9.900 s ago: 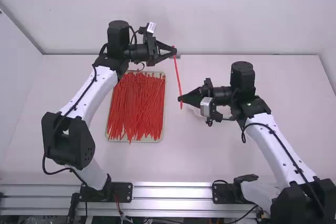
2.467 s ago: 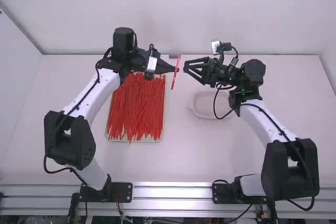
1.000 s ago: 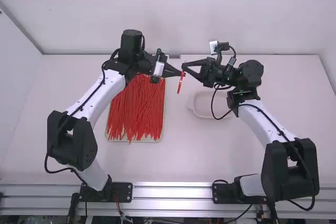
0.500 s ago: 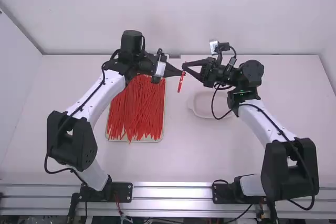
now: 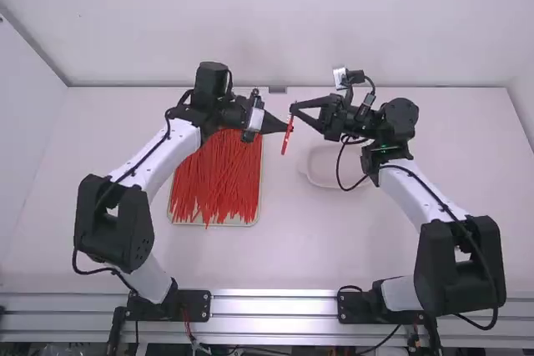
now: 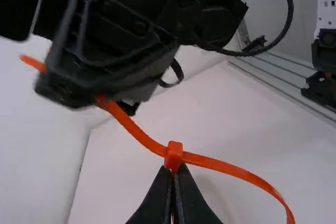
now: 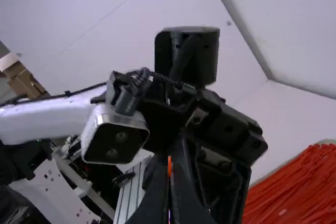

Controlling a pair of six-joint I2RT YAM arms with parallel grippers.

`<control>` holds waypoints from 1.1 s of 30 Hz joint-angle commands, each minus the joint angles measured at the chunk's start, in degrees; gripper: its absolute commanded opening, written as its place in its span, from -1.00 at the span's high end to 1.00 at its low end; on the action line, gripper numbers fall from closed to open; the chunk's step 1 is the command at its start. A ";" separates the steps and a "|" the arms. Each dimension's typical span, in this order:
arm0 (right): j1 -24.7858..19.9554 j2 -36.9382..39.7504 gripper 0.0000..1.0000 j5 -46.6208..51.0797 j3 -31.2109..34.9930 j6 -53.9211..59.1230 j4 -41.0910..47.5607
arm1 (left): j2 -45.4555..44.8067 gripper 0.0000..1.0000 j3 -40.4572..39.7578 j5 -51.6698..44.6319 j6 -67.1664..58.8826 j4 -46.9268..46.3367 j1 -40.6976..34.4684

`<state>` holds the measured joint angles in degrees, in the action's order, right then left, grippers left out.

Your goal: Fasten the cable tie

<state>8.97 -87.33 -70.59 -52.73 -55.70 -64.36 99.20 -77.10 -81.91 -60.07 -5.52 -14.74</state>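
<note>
Above the white surface (image 5: 350,223), the left pincer (image 5: 279,127) has edged farther from the right pincer (image 5: 293,109) than a moment ago, both clenched on the red cable tie (image 5: 287,134) held aloft between them, its strap running either side of the square head.

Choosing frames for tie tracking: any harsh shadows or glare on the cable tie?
High view: even light, soft shadows on the table, no glare on the cable tie. Left wrist view: tie evenly lit at the left hand. Right wrist view: that hand dark against a bright wall.
</note>
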 commanded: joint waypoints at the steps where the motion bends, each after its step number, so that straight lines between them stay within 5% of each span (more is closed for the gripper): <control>1: -0.46 0.85 1.00 1.53 -1.29 -3.13 -3.23 | 0.35 0.96 3.08 3.56 -0.44 -0.90 -0.26; 19: -1.86 0.85 1.00 1.81 -1.29 -5.79 -7.48 | 0.35 0.96 17.64 6.34 -0.24 1.46 -0.26; 31: -2.54 0.85 1.00 -1.66 -1.29 -2.47 -7.21 | 0.33 0.95 18.10 1.97 2.78 4.59 0.63; 33: -3.23 0.85 0.86 -3.08 -1.29 -2.32 -7.21 | 0.33 0.95 18.10 1.27 5.35 6.58 0.90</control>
<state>6.72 -87.33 -73.43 -52.73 -59.31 -70.83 99.20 -60.29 -79.88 -57.43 1.37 -14.41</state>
